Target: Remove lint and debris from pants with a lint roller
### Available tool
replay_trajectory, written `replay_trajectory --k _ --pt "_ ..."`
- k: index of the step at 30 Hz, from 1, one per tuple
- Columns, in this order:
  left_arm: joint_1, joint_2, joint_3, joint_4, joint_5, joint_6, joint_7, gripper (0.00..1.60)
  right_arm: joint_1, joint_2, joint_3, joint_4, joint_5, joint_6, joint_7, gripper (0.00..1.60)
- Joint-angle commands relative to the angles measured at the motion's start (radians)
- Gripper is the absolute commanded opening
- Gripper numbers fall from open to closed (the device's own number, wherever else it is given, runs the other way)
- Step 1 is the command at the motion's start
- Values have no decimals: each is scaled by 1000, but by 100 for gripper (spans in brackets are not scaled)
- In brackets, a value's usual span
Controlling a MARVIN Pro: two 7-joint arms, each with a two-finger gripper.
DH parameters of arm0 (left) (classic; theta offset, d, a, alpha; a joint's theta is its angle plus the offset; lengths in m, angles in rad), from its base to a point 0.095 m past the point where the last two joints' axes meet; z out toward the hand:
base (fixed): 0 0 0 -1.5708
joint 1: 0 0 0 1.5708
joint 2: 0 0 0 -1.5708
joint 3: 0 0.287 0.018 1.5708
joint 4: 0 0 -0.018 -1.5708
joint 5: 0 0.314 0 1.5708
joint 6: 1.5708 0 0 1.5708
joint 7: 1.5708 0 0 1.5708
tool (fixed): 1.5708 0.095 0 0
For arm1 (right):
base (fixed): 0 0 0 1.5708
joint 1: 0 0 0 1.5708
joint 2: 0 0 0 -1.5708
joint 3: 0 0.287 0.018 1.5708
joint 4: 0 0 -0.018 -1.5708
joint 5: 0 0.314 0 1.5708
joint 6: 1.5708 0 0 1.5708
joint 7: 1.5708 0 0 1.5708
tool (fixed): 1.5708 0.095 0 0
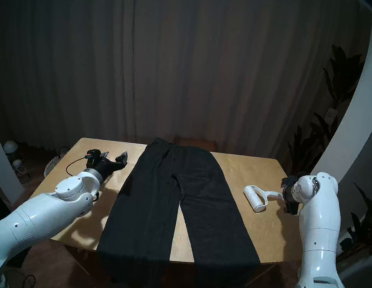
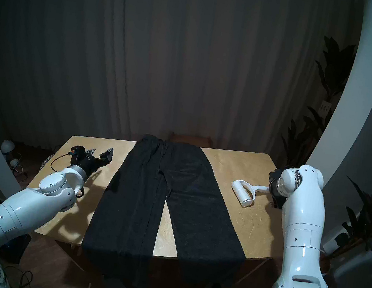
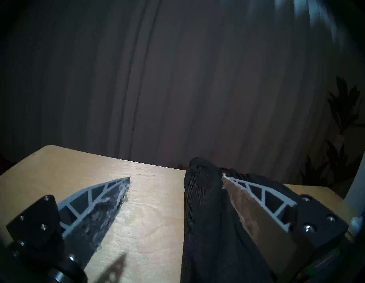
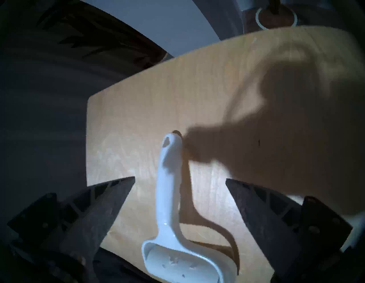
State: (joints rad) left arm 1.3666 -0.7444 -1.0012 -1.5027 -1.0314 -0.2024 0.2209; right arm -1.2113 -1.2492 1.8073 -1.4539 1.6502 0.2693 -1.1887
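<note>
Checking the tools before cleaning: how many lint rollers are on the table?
1. The lint roller lies on the table, right of the pants, beside the right claw.

Desk (image 1: 243,172): light wooden top, rounded corners. On it: pants (image 1: 171,209), dark charcoal, laid flat down the middle, waist at the far edge, legs spread and hanging over the near edge; lint roller (image 1: 256,198), white, lying flat on the right side, well apart from the pants.

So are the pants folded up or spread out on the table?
Spread out: the pants lie flat on the table, legs apart, hanging over its near edge.
</note>
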Motion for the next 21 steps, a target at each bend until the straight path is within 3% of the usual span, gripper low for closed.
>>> replay_trajectory --k 1,10,21 --pt "-76 38 1 4 93 15 16 160 44 83 -28 -113 -23 83 36 160" --pt "-93 57 -4 22 131 49 28 160 75 144 -184 -105 -132 217 195 160" --pt "-107 67 -16 32 135 82 40 160 112 160 -298 -20 -213 252 366 160"
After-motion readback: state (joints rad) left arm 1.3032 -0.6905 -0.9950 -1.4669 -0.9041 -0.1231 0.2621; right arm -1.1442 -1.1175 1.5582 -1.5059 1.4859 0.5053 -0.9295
